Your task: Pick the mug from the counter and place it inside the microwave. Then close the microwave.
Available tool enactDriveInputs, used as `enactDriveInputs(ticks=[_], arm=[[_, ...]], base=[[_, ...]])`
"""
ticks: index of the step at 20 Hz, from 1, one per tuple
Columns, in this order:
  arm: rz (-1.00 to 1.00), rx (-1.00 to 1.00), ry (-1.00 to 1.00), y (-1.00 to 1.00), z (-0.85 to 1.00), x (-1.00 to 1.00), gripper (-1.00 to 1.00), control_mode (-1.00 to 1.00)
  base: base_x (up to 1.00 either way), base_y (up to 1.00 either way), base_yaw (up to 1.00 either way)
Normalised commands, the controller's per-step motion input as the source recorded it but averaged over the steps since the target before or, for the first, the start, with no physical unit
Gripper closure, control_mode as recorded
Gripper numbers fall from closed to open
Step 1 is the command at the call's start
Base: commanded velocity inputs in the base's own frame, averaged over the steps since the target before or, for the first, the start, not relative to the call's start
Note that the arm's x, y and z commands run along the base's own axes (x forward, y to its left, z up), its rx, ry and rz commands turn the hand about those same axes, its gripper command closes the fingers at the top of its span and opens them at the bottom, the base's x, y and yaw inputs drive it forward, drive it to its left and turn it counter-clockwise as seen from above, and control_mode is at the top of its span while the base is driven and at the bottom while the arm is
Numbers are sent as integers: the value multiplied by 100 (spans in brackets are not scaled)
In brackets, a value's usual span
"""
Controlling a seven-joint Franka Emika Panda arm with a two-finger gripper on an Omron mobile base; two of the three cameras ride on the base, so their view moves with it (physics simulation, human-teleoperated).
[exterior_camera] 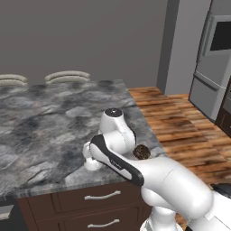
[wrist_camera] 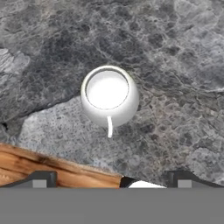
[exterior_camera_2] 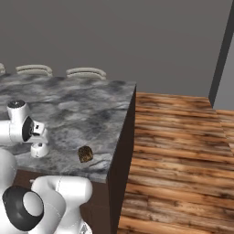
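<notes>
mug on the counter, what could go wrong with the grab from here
The mug stands upright near the counter edge, with floor beyond that edge in the hand view, so a nudge could tip it off. Its handle points toward the gripper, whose open fingers might catch the handle rather than the body. The brown lump sits close by on the same edge and might get bumped when the arm swings the mug away.

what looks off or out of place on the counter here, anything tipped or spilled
Nothing stands out. The mug stands upright and empty on the counter near its front edge, and the brown lump sits apart from it nearer the corner. No spill or damage shows. The claw hovers above the mug, apart from it.
</notes>
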Motion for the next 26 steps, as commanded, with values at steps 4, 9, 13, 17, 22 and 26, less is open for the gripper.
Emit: enactDriveInputs(ticks=[4, 9, 13, 17, 22, 26], arm=[[0, 1, 0, 8, -28, 8, -100, -100], [0, 0, 0, 10, -31, 15, -100, -100], [0, 0, 0, 1, -1, 25, -100, -100], [0, 0, 0, 0, 0, 31, -100, -100], [0, 0, 0, 2, -5, 8, -100, -100], [0, 0, 0, 21, -15, 0, -100, -100]], base=[[0, 0, 0], [0, 0, 0], [0, 0, 0], [0, 0, 0], [0, 0, 0], [0, 0, 0]])
